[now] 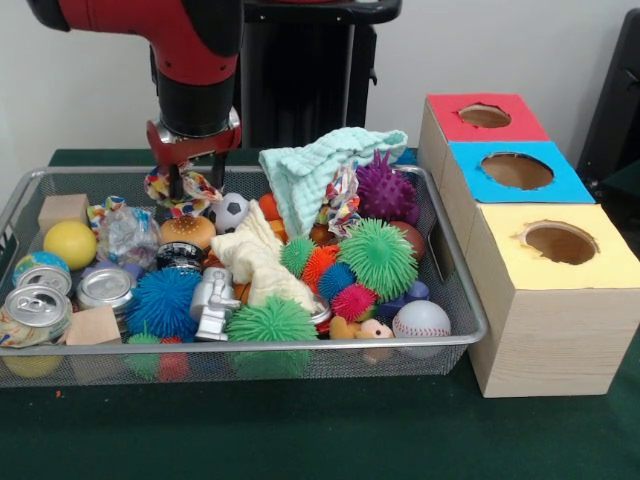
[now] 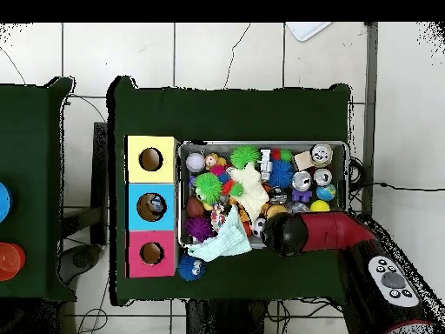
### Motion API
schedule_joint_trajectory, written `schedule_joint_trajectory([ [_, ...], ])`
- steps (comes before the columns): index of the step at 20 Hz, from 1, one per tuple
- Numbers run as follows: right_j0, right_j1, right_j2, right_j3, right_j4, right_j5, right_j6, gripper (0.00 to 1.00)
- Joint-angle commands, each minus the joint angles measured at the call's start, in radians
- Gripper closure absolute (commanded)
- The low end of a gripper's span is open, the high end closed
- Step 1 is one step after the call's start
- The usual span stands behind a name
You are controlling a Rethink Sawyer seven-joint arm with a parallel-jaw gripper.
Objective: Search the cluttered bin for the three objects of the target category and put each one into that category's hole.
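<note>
The wire mesh bin [image 1: 470, 300] is full of toys. One creased see-through plastic bottle [image 1: 126, 236] lies at its left, between a yellow ball [image 1: 70, 243] and a burger toy [image 1: 188, 231]. No other bottle shows. My gripper [image 1: 195, 185] hangs over the bin's far left part, open, with its fingers on either side of a multicoloured rope toy [image 1: 207, 188], just right of the bottle. In the overhead view the arm [image 2: 322, 233] covers the gripper. The red-topped hole [image 1: 484, 116] [image 2: 152, 253] is the farthest from the camera in the front view.
Silver cans [image 1: 105, 285] [image 1: 36, 305] lie front left. Spiky balls [image 1: 377, 257], a mint towel [image 1: 320, 165], a baseball [image 1: 421, 320] and a robot figure [image 1: 214, 303] fill the bin. The blue-topped hole [image 1: 516, 170] adjoins the red one and the yellow-topped hole [image 1: 558, 242]. A blue ball [image 2: 191, 268] lies outside the bin.
</note>
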Motion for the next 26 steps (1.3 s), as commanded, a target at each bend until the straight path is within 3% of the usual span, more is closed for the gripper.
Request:
schedule_joint_trajectory([
  [1,-0.01,-0.036,0.087,0.055,0.038,0.127,-0.099,0.0],
  [6,0.001,-0.087,0.093,0.036,0.069,0.246,-0.14,0.0],
  [12,-0.044,-0.131,0.11,0.068,0.071,0.276,-0.178,0.0],
  [26,-0.043,-0.051,0.153,0.002,0.037,0.285,-0.176,0.0],
])
